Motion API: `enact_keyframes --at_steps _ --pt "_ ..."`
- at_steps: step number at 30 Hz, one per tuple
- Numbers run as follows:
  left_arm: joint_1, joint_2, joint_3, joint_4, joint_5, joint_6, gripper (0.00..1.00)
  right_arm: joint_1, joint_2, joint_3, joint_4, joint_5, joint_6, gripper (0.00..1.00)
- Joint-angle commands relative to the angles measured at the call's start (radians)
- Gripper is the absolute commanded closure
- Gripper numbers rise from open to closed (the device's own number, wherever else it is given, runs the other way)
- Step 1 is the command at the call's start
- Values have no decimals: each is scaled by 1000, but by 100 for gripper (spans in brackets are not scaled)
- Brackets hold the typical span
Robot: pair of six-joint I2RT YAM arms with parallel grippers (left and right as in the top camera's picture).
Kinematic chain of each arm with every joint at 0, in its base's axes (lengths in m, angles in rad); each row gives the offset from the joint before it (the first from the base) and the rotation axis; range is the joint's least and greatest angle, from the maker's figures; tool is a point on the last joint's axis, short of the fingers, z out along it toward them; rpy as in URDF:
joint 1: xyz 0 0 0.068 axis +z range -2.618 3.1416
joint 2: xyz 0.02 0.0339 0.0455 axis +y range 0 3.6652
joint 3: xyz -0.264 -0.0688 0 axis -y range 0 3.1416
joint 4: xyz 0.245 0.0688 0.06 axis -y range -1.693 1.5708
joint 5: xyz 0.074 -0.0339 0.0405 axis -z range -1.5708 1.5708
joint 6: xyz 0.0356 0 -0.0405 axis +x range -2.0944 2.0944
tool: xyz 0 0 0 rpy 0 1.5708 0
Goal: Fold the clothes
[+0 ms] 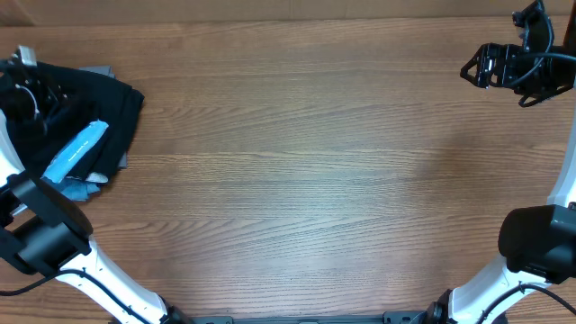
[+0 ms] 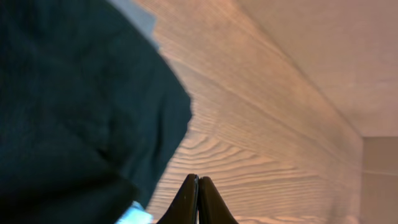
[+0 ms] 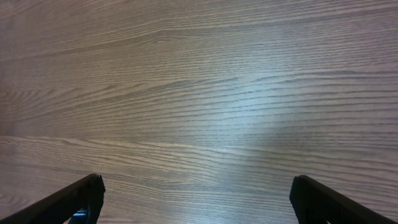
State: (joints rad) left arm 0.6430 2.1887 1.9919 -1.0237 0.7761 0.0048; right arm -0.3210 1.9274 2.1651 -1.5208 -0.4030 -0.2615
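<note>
Item: plain black soft-fabric short-sleeved T-shirt [image 1: 112,103], bunched at the left edge of the brown wooden surface [image 1: 315,180], with a light-blue printed garment [image 1: 76,151] lying across it.
Pincers: left pincer [image 2: 198,183] pressed together, apparently empty; right pincer [image 3: 196,186] spread, well apart from the heap.
Risk: a blind grab would likely drag both garments together.

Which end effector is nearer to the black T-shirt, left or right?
Left. The left end effector sits at the black T-shirt, at the left side of the table; the right end effector is far off, at the far-right corner.
</note>
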Motion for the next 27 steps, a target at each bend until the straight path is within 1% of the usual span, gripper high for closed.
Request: enact_keyframes --at_steps 1,4,6,10,12,13,15,17,19,22,24,27 --pt "9 2 -131 85 -9 45 96 -1 -2 2 2 2 4 0" --pt "23 2 -234 141 -52 45 96 -1 -2 2 2 2 4 0" --pt "45 2 -314 207 -47 42 96 -1 -2 2 2 2 4 0" --pt "71 1 -336 223 -24 40 96 -1 -2 2 2 2 4 0" --pt "76 1 -309 220 87 40 96 -1 -2 2 2 2 4 0" --pt "77 0 -279 211 179 40 96 -1 -2 2 2 2 4 0" --pt "76 -8 -200 176 305 31 96 -1 -2 2 2 2 4 0" --pt "76 -24 -95 143 344 -15 96 -1 -2 2 2 2 4 0" --pt "82 -39 6 134 340 -75 96 -1 -2 2 2 2 4 0" --pt "111 -43 96 135 309 -151 96 -1 -2 2 2 2 4 0" --pt "142 -42 106 143 209 -177 96 -1 -2 2 2 2 4 0" --pt "160 -39 105 117 30 -157 96 -1 -2 2 2 2 4 0"
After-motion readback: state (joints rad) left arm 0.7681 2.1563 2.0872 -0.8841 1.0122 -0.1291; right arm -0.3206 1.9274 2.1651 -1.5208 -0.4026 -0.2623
